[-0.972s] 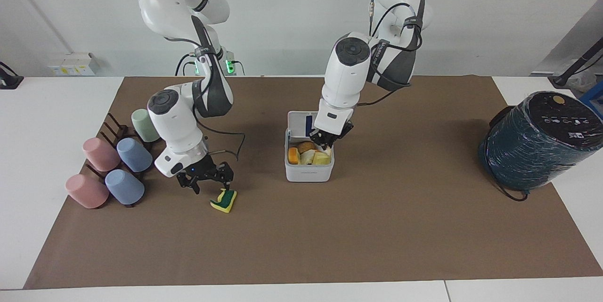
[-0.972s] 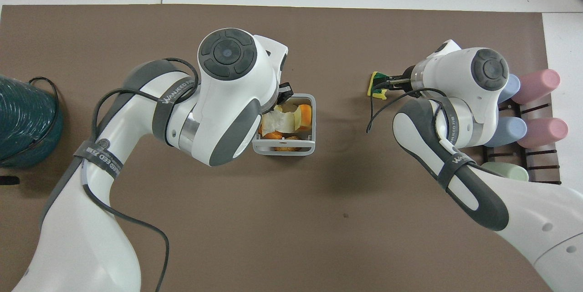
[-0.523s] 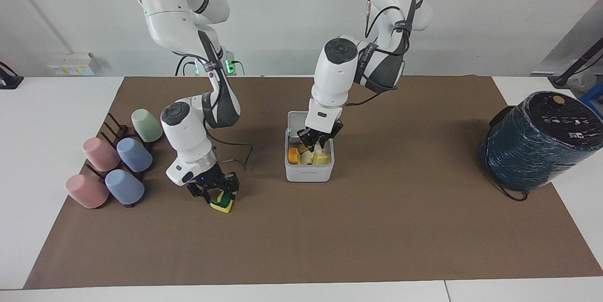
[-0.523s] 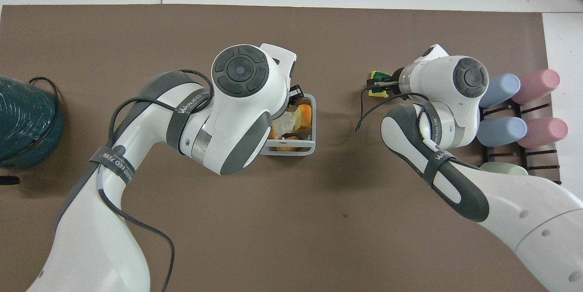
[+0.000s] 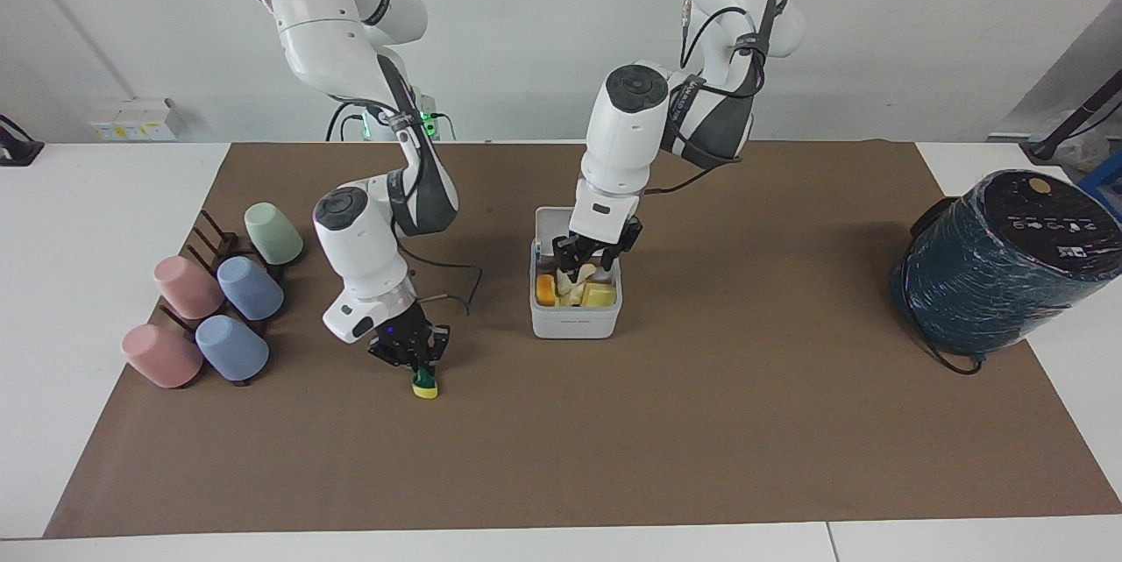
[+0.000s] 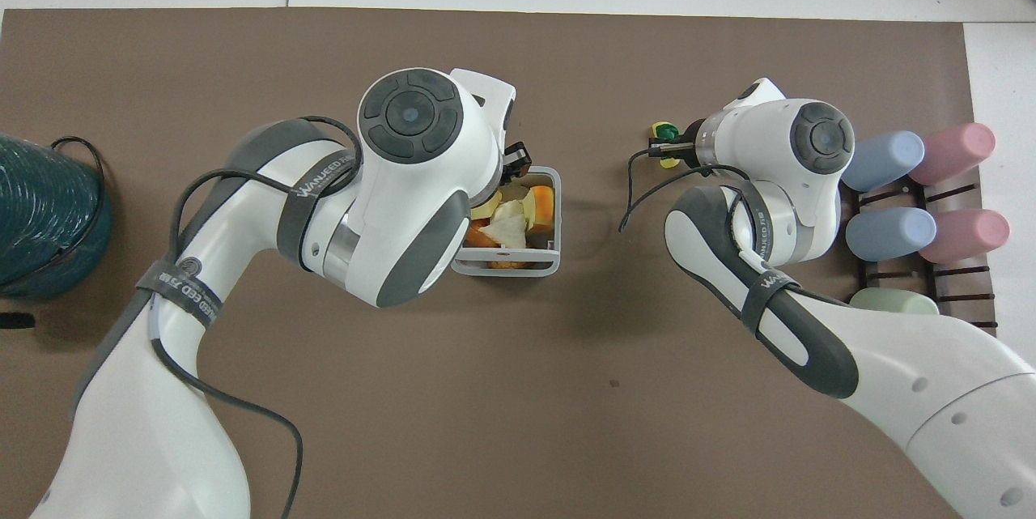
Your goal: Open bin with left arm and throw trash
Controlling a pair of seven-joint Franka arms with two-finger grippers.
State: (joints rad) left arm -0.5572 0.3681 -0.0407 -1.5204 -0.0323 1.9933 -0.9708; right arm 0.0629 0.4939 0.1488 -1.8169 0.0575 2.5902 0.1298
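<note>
The small white square plastic bin stands open mid-mat in the facing view. The left gripper is above it, fingers parted over a cream-white triangular scrap. At the bin's 8 o'clock, the right gripper clamps the yellow-and-green scouring sponge piece, held on end, long axis roughly vertical, touching the brown mat.
</note>
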